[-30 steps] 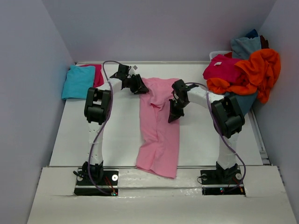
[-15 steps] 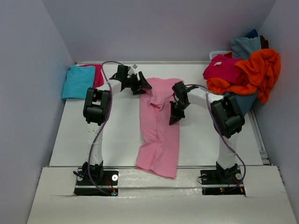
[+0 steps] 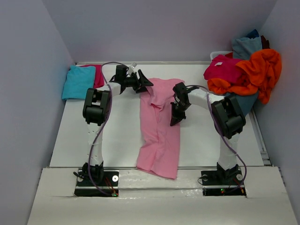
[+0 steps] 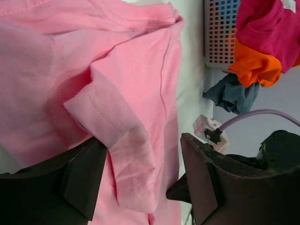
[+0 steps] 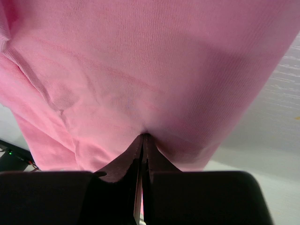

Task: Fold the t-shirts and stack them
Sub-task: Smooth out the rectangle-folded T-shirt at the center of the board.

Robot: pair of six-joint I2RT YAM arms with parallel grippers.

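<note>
Cloth fills both of my wrist views. The pink t-shirt lies as a long strip down the middle of the table, with its near end hanging over the front edge. My left gripper hovers at the shirt's far left corner with its fingers spread wide. A folded sleeve sits between them; I think neither finger touches it, but the angle makes that hard to judge. My right gripper is pressed together, pinching a ridge of pink fabric at the shirt's right edge. A turquoise t-shirt lies folded in the far left corner, with a magenta t-shirt showing at its right side. Far right, an orange t-shirt and a grey-blue t-shirt are heaped over a white basket.
</note>
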